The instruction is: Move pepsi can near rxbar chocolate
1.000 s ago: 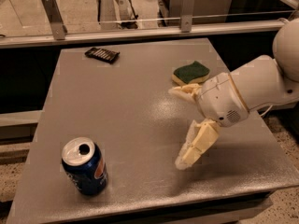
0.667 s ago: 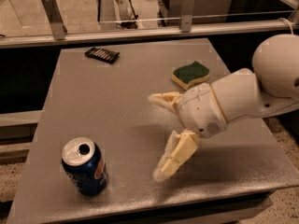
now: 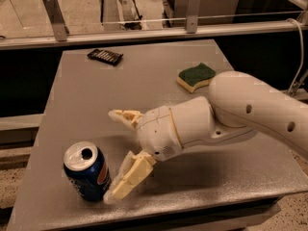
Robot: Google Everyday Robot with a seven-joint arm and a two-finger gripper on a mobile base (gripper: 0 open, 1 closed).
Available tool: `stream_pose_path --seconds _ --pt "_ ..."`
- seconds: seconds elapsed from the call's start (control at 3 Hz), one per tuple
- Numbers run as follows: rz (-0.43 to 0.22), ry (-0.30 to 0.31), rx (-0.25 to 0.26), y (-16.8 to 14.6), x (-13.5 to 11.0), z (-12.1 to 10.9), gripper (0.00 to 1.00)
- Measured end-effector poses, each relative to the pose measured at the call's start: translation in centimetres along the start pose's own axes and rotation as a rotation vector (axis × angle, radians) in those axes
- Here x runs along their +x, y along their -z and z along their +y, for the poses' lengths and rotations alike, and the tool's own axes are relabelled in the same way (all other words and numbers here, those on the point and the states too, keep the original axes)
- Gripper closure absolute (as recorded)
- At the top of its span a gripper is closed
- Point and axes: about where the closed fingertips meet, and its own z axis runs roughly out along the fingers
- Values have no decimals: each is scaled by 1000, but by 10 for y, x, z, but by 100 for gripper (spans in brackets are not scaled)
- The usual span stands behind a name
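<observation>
The jaws gape wide beside the pepsi can point(image 3: 87, 176); arm point(image 3: 260, 110) cut off right.

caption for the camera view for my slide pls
Open gripper just beside the pepsi can at the table near left; rxbar chocolate lies far across, sponge at far right.

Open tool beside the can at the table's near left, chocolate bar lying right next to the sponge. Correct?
The camera view shows the chocolate bar at the far left, well apart from the sponge at the right. The open tool is beside the can, near left.
</observation>
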Motion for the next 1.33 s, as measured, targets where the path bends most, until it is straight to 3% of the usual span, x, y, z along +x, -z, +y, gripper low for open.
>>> stream_pose_path --seconds 0.67,1.33 --pt "-79 -26 -30 -30 -24 14 0" --pt "-125 -48 -29 -39 -36 25 41"
